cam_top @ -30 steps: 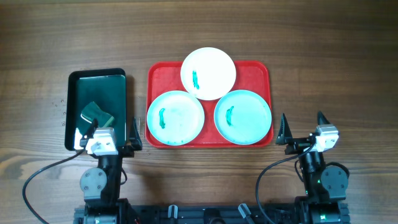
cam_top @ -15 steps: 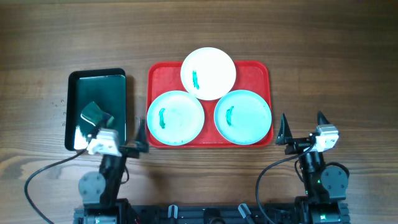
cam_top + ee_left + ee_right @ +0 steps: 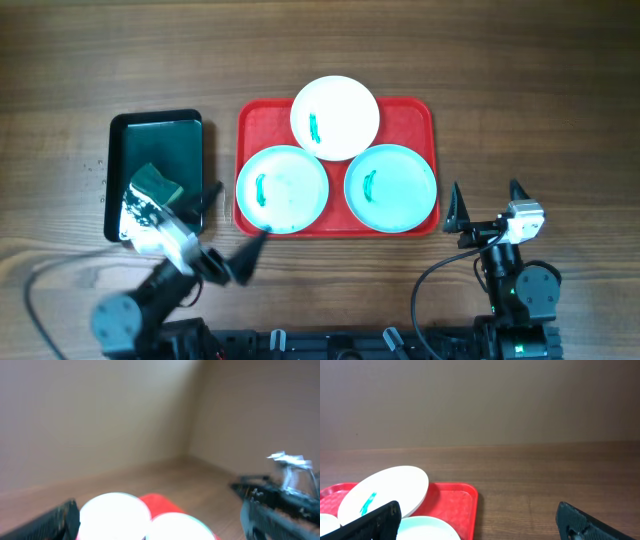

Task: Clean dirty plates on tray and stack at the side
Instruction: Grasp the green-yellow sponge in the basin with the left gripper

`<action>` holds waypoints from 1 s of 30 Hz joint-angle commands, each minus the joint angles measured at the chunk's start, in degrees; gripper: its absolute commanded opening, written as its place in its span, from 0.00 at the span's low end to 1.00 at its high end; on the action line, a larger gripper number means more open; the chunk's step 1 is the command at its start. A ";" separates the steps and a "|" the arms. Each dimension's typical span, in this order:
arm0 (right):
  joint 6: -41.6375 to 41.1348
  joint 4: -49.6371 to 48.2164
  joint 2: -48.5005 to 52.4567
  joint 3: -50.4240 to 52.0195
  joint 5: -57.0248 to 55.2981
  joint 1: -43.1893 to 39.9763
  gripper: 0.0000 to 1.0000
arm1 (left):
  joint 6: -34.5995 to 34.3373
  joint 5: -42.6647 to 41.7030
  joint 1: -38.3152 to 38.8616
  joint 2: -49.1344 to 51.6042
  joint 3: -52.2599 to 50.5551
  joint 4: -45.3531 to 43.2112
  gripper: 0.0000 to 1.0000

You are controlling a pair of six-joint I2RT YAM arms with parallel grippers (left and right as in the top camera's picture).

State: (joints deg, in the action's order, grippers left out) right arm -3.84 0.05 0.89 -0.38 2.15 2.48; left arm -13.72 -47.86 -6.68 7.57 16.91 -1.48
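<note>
At the near edge of the table (image 3: 540,80), toward the near right corner, your right gripper (image 3: 486,190) points straight at the far edge. Its jaws are spread wide with nothing between them.

Toward the near left corner, your left gripper (image 3: 241,208) is turned on a slant, aiming to the far right. Its jaws are also wide apart and empty. One finger is over the gap between the two trays, and the other is just off the near left corner of the red tray (image 3: 420,115). Your left wrist view is blurred, but it shows the parted jaws with plates between them.

The red tray lies in the middle of the table, its long axis parallel to the near edge. Two light blue plates sit side by side along its near half, the left blue plate (image 3: 282,189) and the right blue plate (image 3: 390,187), close together. Each carries a short teal smear left of its centre, running near to far.

Beyond them, the white plate (image 3: 335,117) sits centred between the two. It overlaps both blue rims and hangs over the tray's far rim. Your right wrist view shows it tilted rather than flat. Its smear also runs near to far, left of centre.

Just beside the red tray on the left is the black tray (image 3: 155,130), its long axis running near to far. A green sponge (image 3: 158,182) lies near its middle.
</note>
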 commanded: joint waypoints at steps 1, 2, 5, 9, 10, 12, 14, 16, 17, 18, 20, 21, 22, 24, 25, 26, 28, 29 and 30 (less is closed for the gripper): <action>-0.76 -0.15 -0.09 0.09 0.92 0.28 1.00 | 14.78 17.31 -2.19 17.66 21.33 23.63 1.00; -0.74 -0.15 -0.09 0.09 0.92 0.28 1.00 | 16.61 17.29 -2.16 23.50 26.34 28.52 1.00; -0.76 -0.17 -0.09 0.09 0.92 0.28 1.00 | 12.04 17.07 -2.19 35.58 34.71 35.19 1.00; -0.74 -0.15 -0.09 0.09 0.92 0.28 1.00 | -14.32 39.34 -2.25 45.99 36.92 36.50 1.00; -0.74 -0.17 -0.09 0.09 0.94 0.28 1.00 | -15.37 41.59 -2.25 48.33 37.94 37.42 1.00; -0.76 -0.17 -0.09 0.09 0.92 0.28 1.00 | -15.93 45.18 -2.29 53.35 40.54 39.54 1.00; -0.76 -0.17 -0.09 0.09 0.92 0.28 1.00 | -15.93 49.72 -2.27 58.75 40.87 38.12 1.00; -0.74 -0.17 -0.09 0.09 0.92 0.28 1.00 | -15.91 50.60 -2.29 63.10 40.85 37.70 1.00; -0.72 -0.17 -0.09 0.09 0.92 0.28 1.00 | -15.91 52.37 -2.29 65.29 40.85 37.38 1.00; -0.74 -0.17 -0.09 0.09 0.94 0.28 1.00 | -16.72 54.36 -2.34 68.15 40.85 36.96 1.00; -0.76 -0.15 -0.09 0.09 0.92 0.28 1.00 | -20.65 56.65 -3.04 72.02 40.85 36.65 1.00; -0.76 -0.17 -0.09 0.09 0.94 0.28 1.00 | -22.03 57.79 -3.50 73.92 40.85 36.83 1.00; -0.74 -0.17 -0.09 0.09 0.92 0.28 1.00 | -23.02 58.69 -4.26 76.50 40.85 36.89 1.00; -0.76 -0.17 -0.09 0.09 0.94 0.28 1.00 | -23.02 58.88 -5.75 80.37 40.85 36.63 1.00; -0.74 -0.17 -0.09 0.09 0.92 0.28 1.00 | -22.99 58.88 -6.58 81.83 40.85 36.44 1.00; -0.76 -0.17 -0.09 0.09 0.92 0.28 1.00 | -22.99 58.88 -7.45 82.97 40.85 36.44 1.00; -0.74 -0.15 -0.09 0.09 0.92 0.28 1.00 | -22.99 58.69 -9.14 84.89 40.85 36.59 1.00; -0.76 -0.17 -0.09 0.09 0.92 0.28 1.00 | -22.97 58.21 -9.38 85.64 40.83 36.89 1.00; -0.74 -0.15 -0.09 0.09 0.92 0.28 1.00 | -22.99 58.18 -9.35 86.16 40.74 36.92 1.00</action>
State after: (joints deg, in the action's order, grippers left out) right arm -3.84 -0.01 0.95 -0.38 2.15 2.48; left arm -35.35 9.37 -15.09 91.81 56.95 35.20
